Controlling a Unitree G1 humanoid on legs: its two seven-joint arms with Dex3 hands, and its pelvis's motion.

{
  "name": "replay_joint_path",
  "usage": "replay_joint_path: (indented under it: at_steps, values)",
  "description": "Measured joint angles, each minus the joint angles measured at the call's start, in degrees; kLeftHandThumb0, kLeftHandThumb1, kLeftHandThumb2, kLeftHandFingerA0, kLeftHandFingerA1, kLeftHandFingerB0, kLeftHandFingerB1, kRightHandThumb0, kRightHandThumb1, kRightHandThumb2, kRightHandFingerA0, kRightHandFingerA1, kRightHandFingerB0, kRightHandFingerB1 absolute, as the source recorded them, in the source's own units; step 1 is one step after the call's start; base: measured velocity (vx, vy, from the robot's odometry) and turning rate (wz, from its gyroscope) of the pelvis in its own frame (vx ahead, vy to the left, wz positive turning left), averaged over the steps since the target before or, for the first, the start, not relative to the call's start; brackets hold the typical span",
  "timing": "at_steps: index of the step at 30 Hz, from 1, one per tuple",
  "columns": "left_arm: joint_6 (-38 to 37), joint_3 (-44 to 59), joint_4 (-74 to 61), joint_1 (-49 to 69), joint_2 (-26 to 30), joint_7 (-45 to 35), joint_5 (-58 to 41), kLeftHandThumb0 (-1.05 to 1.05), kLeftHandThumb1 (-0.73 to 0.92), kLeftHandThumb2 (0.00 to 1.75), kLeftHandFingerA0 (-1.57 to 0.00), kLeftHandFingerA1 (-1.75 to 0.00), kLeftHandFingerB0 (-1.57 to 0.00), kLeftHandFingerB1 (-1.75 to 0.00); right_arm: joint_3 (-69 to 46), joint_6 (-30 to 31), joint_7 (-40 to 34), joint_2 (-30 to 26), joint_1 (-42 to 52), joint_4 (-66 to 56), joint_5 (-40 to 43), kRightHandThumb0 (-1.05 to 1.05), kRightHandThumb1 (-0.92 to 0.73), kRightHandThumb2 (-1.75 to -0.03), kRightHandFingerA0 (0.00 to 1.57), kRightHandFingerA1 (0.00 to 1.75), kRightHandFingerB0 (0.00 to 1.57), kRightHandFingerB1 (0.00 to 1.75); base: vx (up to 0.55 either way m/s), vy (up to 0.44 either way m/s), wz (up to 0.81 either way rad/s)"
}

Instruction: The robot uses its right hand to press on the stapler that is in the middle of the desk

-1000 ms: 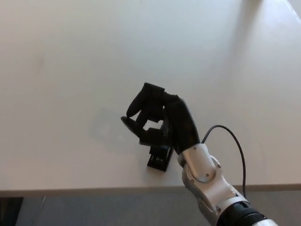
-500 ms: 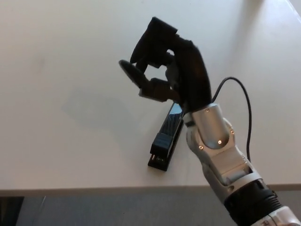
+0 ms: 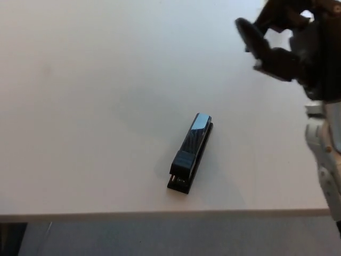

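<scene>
One pale table (image 3: 80, 106) fills the view, bare apart from the task's thing; the right hand (image 3: 290, 45) hangs high at the upper right, well apart from it, its fingers (image 3: 250, 34) loosely curled and parted, holding and touching nothing; the black stapler (image 3: 190, 153) lies flat near the front edge, untouched, so whether a press is done cannot be read here.

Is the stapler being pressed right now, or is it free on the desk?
Free. The stapler lies flat on the desk, untouched; the right hand is raised away at upper right.
</scene>
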Motion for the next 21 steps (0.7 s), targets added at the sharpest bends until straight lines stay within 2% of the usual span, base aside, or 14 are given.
replay_joint_path:
  at_steps: [4,5,6,8,9,12,13,17,21]
  values:
    - [0.00,0.07,1.48,-0.99,0.03,-0.04,-0.01,-0.31,0.71,1.22,-0.10,-0.54,-0.08,-0.53,-7.08,1.35,0.80,-5.02,7.29,-6.49,2.87,-0.17,-0.63,-0.61,0.94,1.75,0.71,1.66,0.00,0.000,0.00]
    - [0.00,0.10,1.83,-1.22,0.05,-0.04,-0.01,-0.33,0.68,1.20,-0.09,-0.54,-0.08,-0.53,-8.77,1.57,1.04,-5.91,9.07,-7.83,3.53,-0.23,-0.43,-0.87,1.25,1.40,1.04,1.29,0.00,0.000,0.00]
    - [0.00,0.11,2.26,-1.52,0.10,-0.05,0.00,-0.33,0.68,1.21,-0.10,-0.54,-0.08,-0.53,-11.14,1.81,1.34,-6.90,11.69,-9.60,4.45,-0.26,-0.60,-0.61,0.97,1.72,0.75,1.65,0.00,0.000,0.00]
    - [0.00,0.15,2.92,-2.09,0.13,-0.05,0.00,-0.32,0.69,1.21,-0.10,-0.54,-0.08,-0.53,-15.16,2.07,1.91,-8.08,16.37,-12.17,5.72,-0.20,-0.62,-0.60,0.95,1.75,0.71,1.66,0.00,0.000,0.00]
    - [0.00,0.15,3.21,-2.39,0.14,-0.05,0.00,-0.33,0.68,1.21,-0.10,-0.54,-0.08,-0.52,-17.32,2.15,2.26,-8.43,18.97,-13.33,6.34,-0.25,-0.62,-0.58,0.95,1.75,0.75,1.61,0.00,0.000,0.00]
    - [0.00,0.16,4.20,-3.12,0.24,-0.06,0.02,-0.32,0.70,1.22,-0.09,-0.53,-0.06,-0.52,-23.27,2.23,3.40,-8.76,26.70,-16.10,8.25,-0.23,-0.61,-0.59,0.93,1.75,0.74,1.56,0.00,0.000,0.00]
    - [0.00,0.17,4.52,-3.34,0.29,-0.05,0.02,-0.32,0.70,1.22,-0.09,-0.53,-0.06,-0.52,-25.45,2.25,3.88,-8.78,29.64,-16.98,9.08,-0.19,-0.62,-0.58,0.90,1.75,0.68,1.62,0.00,0.000,0.00]
    - [0.00,0.19,5.47,-3.91,0.43,-0.06,0.02,-0.32,0.71,1.22,-0.08,-0.52,-0.06,-0.52,-32.11,2.32,5.49,-8.77,38.88,-18.99,12.07,-0.13,-0.65,-0.57,0.87,1.75,0.64,1.74,0.00,0.000,0.00]
    - [0.00,0.21,6.39,-4.55,0.53,-0.06,0.02,-0.32,0.70,1.22,-0.08,-0.52,-0.06,-0.52,-37.73,2.41,7.44,-8.70,46.73,-19.58,15.02,-0.12,-0.65,-0.57,0.85,1.75,0.61,1.75,0.00,0.000,0.00]
